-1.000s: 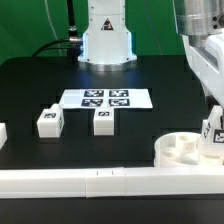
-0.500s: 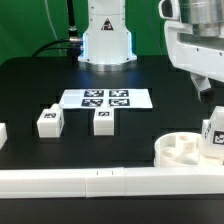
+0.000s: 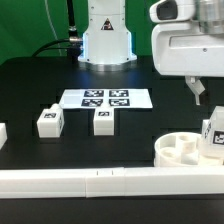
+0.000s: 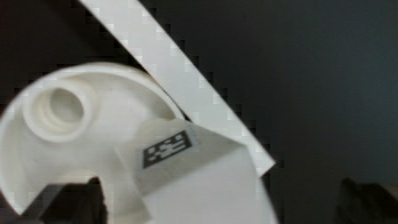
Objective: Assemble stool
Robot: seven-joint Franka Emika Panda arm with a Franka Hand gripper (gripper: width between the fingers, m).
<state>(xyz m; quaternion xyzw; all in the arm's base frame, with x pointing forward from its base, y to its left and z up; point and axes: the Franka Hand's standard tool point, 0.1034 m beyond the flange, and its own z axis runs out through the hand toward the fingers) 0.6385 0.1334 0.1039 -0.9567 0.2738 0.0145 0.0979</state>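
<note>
Gripper hung empty, jaws apart, above the seat disc, which lay on the table at the exterior view's near right, one tagged leg upright on it. The first loose leg and second loose leg appeared light, rigid and smooth; each was judged best pinched across flat opposite faces, with open table around.
</note>
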